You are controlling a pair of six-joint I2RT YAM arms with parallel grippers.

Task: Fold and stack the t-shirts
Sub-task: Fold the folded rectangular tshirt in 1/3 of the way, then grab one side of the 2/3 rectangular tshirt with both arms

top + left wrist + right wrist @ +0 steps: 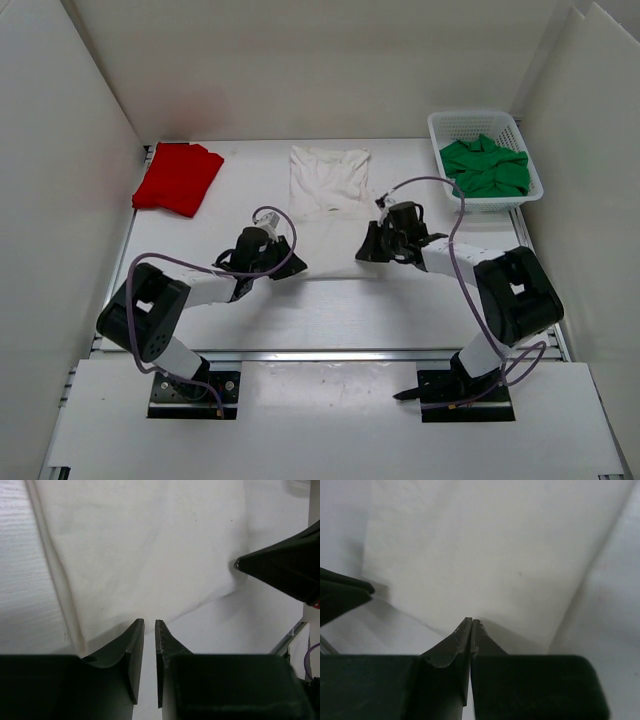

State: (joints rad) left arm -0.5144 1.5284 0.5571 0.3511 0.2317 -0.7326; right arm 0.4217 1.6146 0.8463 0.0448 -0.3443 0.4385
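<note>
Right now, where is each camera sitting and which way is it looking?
Top camera: above and behind the arms, looking down on the table; shows the whole left arm and right arm.
Left wrist camera: on the left arm, looking past its own left hand at the white t-shirt.
Right wrist camera: on the right arm, looking past its own right hand at that shirt.
Shared: both wrist views see the white t-shirt and the other hand's tip.
</note>
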